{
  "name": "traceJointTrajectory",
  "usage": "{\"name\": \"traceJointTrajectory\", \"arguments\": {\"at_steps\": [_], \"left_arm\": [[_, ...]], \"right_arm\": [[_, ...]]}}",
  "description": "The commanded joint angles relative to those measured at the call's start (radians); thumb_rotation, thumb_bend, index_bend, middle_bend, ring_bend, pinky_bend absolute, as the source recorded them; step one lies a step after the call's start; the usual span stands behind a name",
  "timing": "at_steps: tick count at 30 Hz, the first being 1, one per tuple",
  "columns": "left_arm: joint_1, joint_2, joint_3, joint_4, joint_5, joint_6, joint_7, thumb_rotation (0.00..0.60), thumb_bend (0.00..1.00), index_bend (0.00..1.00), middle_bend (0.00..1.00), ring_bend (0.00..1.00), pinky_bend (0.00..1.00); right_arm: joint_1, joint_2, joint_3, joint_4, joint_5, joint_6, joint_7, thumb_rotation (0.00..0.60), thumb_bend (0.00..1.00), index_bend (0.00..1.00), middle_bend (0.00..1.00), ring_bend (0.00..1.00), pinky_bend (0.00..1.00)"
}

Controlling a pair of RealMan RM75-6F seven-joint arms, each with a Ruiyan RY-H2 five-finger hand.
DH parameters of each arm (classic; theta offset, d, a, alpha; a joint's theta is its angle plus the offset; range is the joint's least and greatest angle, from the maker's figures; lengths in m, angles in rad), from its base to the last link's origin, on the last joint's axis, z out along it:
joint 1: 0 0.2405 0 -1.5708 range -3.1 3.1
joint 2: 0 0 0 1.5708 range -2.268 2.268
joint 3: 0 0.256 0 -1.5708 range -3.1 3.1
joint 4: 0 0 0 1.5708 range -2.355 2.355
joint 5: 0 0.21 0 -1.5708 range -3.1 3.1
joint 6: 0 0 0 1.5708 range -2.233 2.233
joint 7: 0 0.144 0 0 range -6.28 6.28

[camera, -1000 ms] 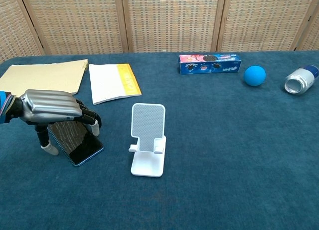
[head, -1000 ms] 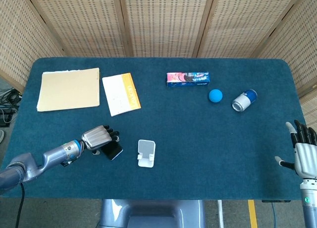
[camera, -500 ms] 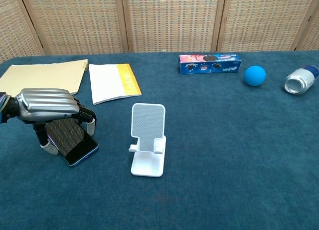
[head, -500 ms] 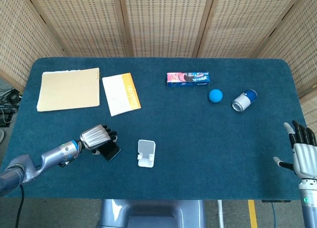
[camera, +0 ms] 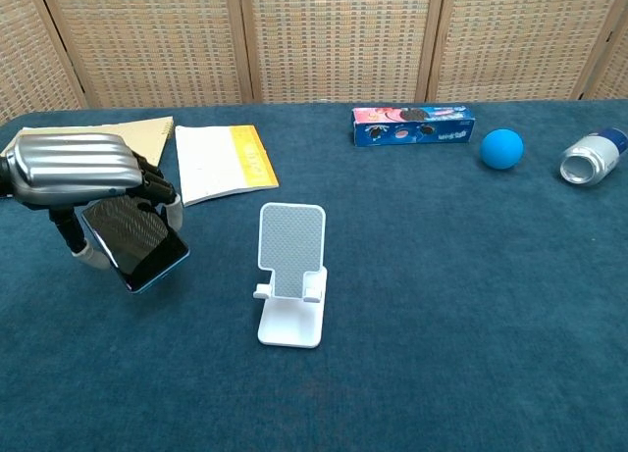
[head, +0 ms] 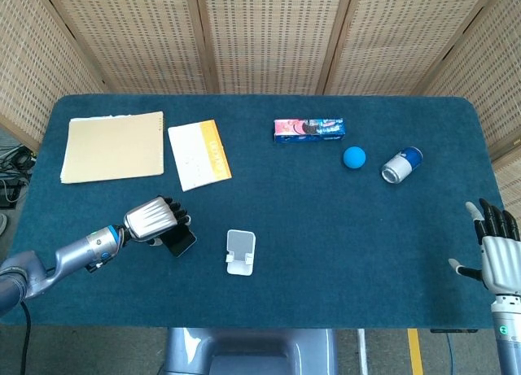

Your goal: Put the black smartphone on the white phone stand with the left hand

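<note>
My L arm comes in low from the bottom-left corner of the head view, forearm angled up and to the right across the table edge. The left hand (camera: 74, 173) sits palm-down, knuckles up, fingers curled under and clamped on the black smartphone (camera: 135, 241). In the chest cam the phone looks raised off the blue tablecloth (camera: 442, 305), tilted w/ its screen facing up and toward the camera, lower corner hanging lowest. Thumb on the near side of the phone, other fingers on the far side; I can't see the exact contact points under the palm.

Phone is left of the white phone stand (camera: 290, 274), near it but apart, not on it. Stand is upright on the cloth, its cradle facing the camera, nothing in it.

The right hand (head: 493, 249) is at the far right table edge in the head cam only, raised, fingers spread apart, holding nothing.

Elsewhere on the cloth: manila folder (head: 112, 146) at back left, white-and-orange booklet (head: 199, 154) just beside it, blue cookie box (head: 308, 130) at back centre, blue ball (head: 353, 157) to the right of the box, and a blue-and-white can (head: 402, 164) on its side near the ball.
</note>
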Motion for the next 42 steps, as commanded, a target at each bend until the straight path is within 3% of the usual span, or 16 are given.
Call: {"name": "traceJointTrajectory", "arguments": {"at_steps": [1,7,10,13,16,22,33,42], "left_arm": [[-0.014,0.044,-0.024,-0.044,0.016,0.051,0.059,0.6,0.0,0.58,0.48,0.49,0.45],[-0.046,0.127,-0.071,-0.136,0.048,0.124,0.204,0.6,0.0,0.59,0.49,0.5,0.46],[-0.091,0.184,-0.112,-0.197,0.097,0.159,0.34,0.6,0.0,0.6,0.49,0.5,0.46],[-0.168,0.223,-0.141,-0.255,0.173,0.124,0.493,0.6,0.0,0.6,0.49,0.5,0.46],[-0.221,0.224,-0.158,-0.292,0.205,0.062,0.562,0.6,0.0,0.6,0.49,0.5,0.46],[-0.291,0.188,-0.181,-0.31,0.234,-0.02,0.623,0.6,0.0,0.6,0.49,0.5,0.44],[-0.355,0.156,-0.158,-0.315,0.289,-0.093,0.664,0.6,0.0,0.6,0.49,0.5,0.42],[-0.382,0.197,-0.161,-0.458,0.281,-0.216,0.774,0.6,0.0,0.6,0.49,0.5,0.42]], "right_arm": [[0.0,0.001,0.0,-0.001,0.0,-0.002,0.002,0.6,0.0,0.0,0.0,0.0,0.0],[0.001,0.003,-0.001,-0.003,-0.001,-0.004,0.006,0.6,0.0,0.0,0.0,0.0,0.0],[0.001,0.005,-0.002,-0.006,-0.003,-0.004,0.009,0.6,0.0,0.0,0.0,0.0,0.0],[0.0,0.008,-0.003,-0.009,-0.004,-0.004,0.014,0.6,0.0,0.0,0.0,0.0,0.0],[0.0,0.009,-0.002,-0.009,-0.003,-0.005,0.024,0.6,0.0,0.0,0.0,0.0,0.0],[-0.001,0.01,-0.001,0.0,0.001,-0.008,0.035,0.6,0.0,0.0,0.0,0.0,0.0],[0.0,0.009,-0.007,0.006,0.001,-0.019,0.041,0.6,0.0,0.0,0.0,0.0,0.0],[0.0,0.013,-0.009,0.0,-0.003,-0.021,0.046,0.6,0.0,0.0,0.0,0.0,0.0]]}}
